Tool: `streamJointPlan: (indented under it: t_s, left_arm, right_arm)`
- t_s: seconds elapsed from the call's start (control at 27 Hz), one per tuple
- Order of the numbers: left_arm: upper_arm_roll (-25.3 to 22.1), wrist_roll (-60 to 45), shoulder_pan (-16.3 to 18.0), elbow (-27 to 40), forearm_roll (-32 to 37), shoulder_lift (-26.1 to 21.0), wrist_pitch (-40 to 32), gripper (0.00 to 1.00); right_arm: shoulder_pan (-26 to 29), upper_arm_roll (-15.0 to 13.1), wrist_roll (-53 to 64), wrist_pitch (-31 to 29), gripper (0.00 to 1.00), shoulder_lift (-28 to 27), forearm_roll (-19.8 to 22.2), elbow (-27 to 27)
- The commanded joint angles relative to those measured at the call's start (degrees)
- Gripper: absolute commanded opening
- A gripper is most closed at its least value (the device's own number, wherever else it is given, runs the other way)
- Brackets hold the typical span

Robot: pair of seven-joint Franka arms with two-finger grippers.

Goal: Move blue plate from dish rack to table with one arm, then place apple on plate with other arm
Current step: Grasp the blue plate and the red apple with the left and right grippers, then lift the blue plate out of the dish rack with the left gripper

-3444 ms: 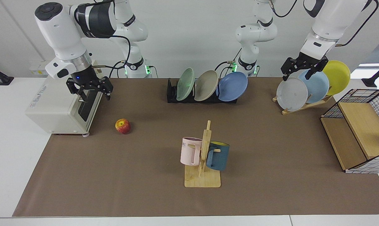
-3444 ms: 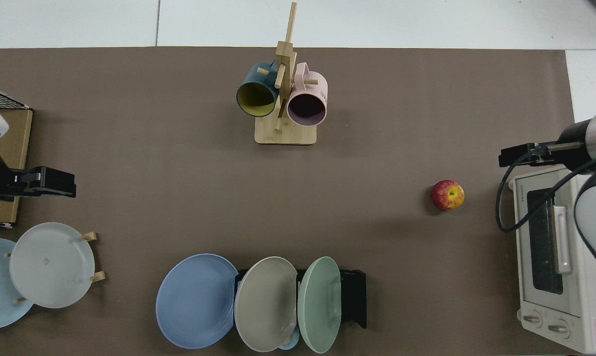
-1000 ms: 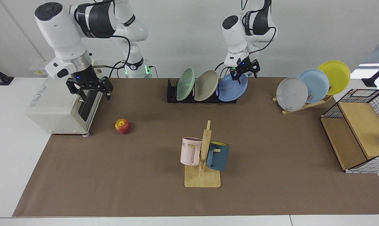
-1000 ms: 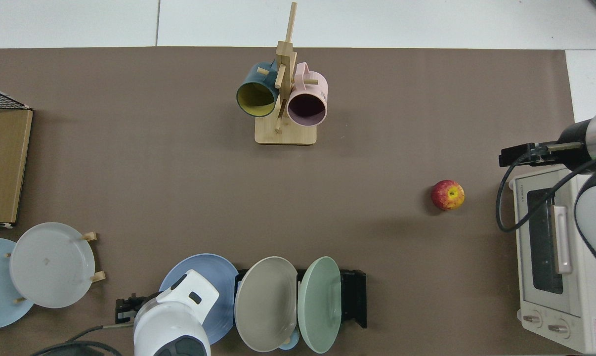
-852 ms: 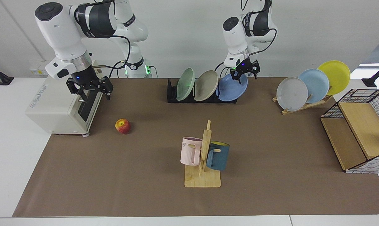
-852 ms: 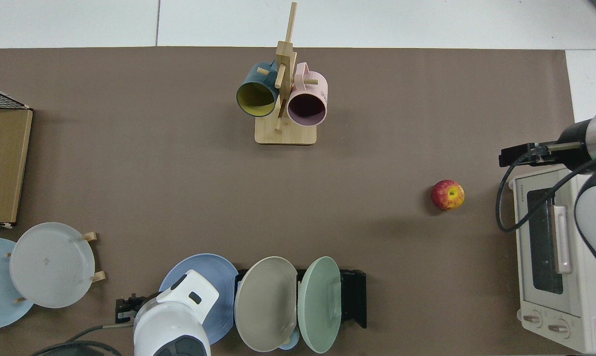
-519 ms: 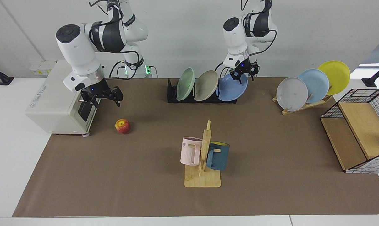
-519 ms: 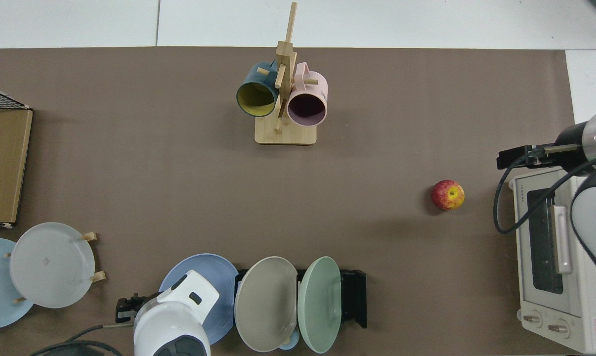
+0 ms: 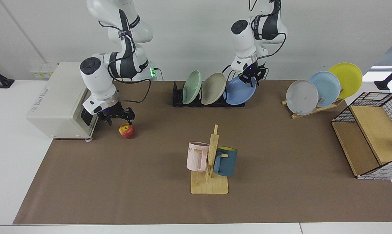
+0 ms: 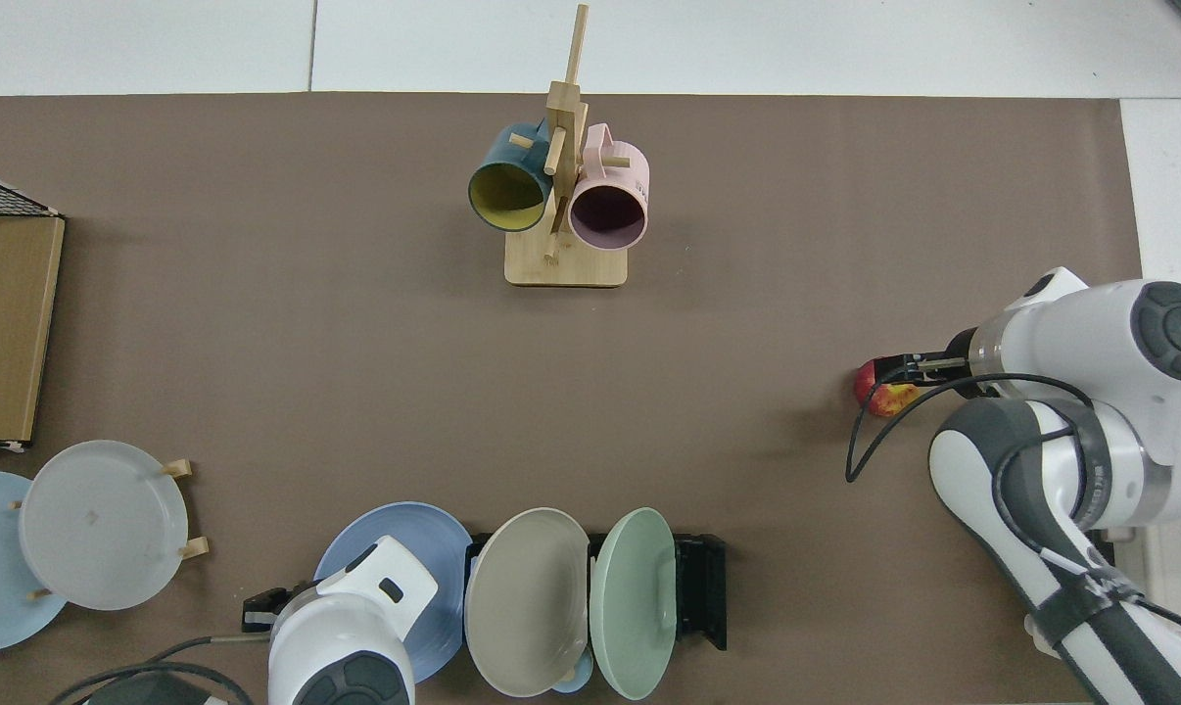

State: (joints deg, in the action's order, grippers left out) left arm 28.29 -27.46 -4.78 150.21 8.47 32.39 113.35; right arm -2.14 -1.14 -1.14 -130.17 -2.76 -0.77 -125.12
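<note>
Left gripper [image 9: 253, 80] sits at the plate's [image 9: 240, 95] upper-right rim, grip unclear; right gripper [image 9: 119, 119] spread open above the apple [image 9: 127, 131].

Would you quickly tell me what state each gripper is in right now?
Left gripper: at the blue plate's upper-right rim in the rack; grip cannot be told.
Right gripper: open, just above the apple.
</note>
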Motion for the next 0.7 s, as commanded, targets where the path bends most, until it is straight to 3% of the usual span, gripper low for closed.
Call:
streamJointPlan:
  t_s: [0.0,0.15,0.41,0.56,0.67]
  left_arm:
    - [-0.42,0.92,0.13,0.35,-0.74,-0.66,1.78,0.07]
    - [-0.08,0.57,0.21,0.0,-0.39,-0.75,1.79,0.0]
    - [0.36,-1.19,0.22,-3.25,2.86,-0.66,-0.67,0.0]
    - [1.07,-1.46,0.21,-5.97,4.09,-0.57,-3.05,0.0]
    - [1.86,-1.54,0.21,-8.0,7.16,-0.66,-4.8,0.0]
  right_arm:
    - [0.12,0.09,-1.41,-5.7,1.0,-3.3,0.24,-1.44]
    - [0.12,0.09,-1.93,-7.81,1.0,-5.94,0.24,-1.71]
    - [0.03,0.17,-2.64,-8.96,0.97,-7.35,0.24,-1.97]
    - [-0.06,0.17,-2.64,-8.87,0.42,-7.35,0.33,-2.24]
    - [-0.06,0.17,-2.64,-8.61,0.19,-7.35,0.33,-2.24]
